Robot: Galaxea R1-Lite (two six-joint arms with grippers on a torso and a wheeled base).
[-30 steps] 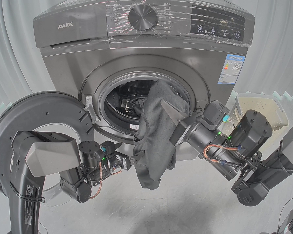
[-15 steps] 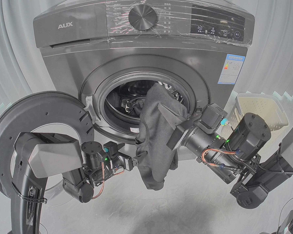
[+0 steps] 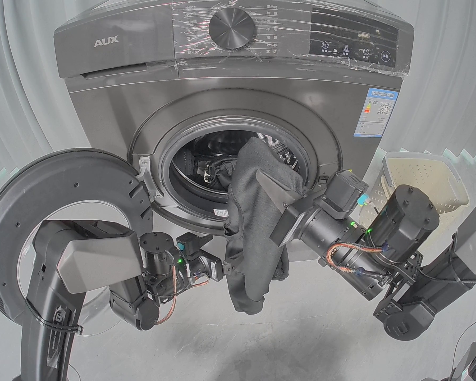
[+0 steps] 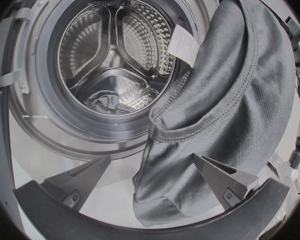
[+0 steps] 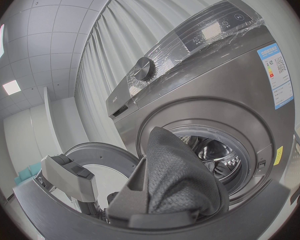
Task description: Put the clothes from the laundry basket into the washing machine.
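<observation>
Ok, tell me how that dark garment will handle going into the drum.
Likely floppy: the garment hangs in limp folds from the right gripper. Probably light; one pinch carries it. Its dangling hem may catch the door rim.

**A curtained demo room, dressed up as a laundry corner**

Here we go: a grey washing machine stands alone on a smooth grey floor. Pale curtains hang from the ceiling behind it and to both sides. Clear plastic film wraps its control panel, and an energy label sits on its front. A cream laundry basket is just to its right. Overhead there's a tiled, office-style ceiling with a flat light panel, and teal seats far across the room.
</observation>
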